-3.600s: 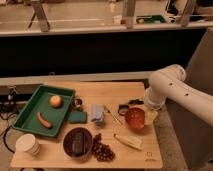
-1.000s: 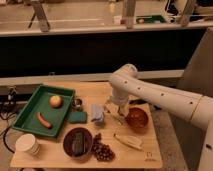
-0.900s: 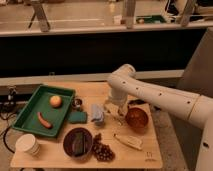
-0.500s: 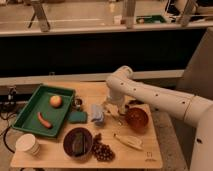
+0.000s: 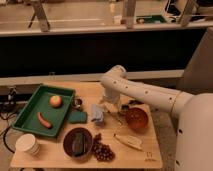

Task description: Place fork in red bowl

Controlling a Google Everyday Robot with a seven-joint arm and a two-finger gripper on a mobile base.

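- We have gripper spread, empty, just beside fork on desk.
- We should pinch fork mid-shaft, squarely, lift clear, then go right over red bowl.

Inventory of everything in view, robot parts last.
tray: one, green, table's left
round fruit: one, yellow-orange, in tray
oblong item: one, red-orange, in tray
cup: one, white, front-left corner
dark bowl: one, plum-brown, front centre
grapes: one bunch, dark, front centre
sponge: one, green, right of tray
cloth: one, blue-grey, centre
red bowl: one, orange-red, right side
fork: one, silvery, left of red bowl
cream object: one, cream-yellow, front right
gripper: one, pale, open, just right of cloth
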